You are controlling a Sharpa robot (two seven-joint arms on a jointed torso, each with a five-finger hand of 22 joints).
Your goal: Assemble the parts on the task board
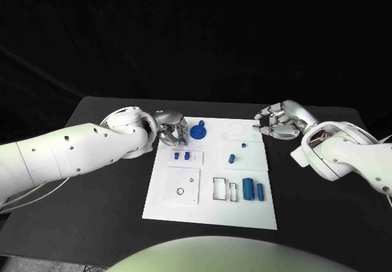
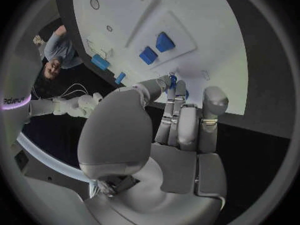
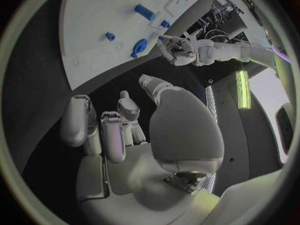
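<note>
The head view looks steeply down on the board (image 1: 211, 212) at frame centre. Each wrist camera sits close behind its own palm, facing the board (image 2: 187, 25) (image 3: 106, 15), which all three views share.

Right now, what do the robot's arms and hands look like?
Both arms are smooth white shells with small dark dots. The left hand and right hand are shiny silver metal with chunky fingers. Thin pale cables trail beside the left arm.

Dim, dark backdrop | greenish tint | wrist views fisheye-bent | edges vignetted
</note>
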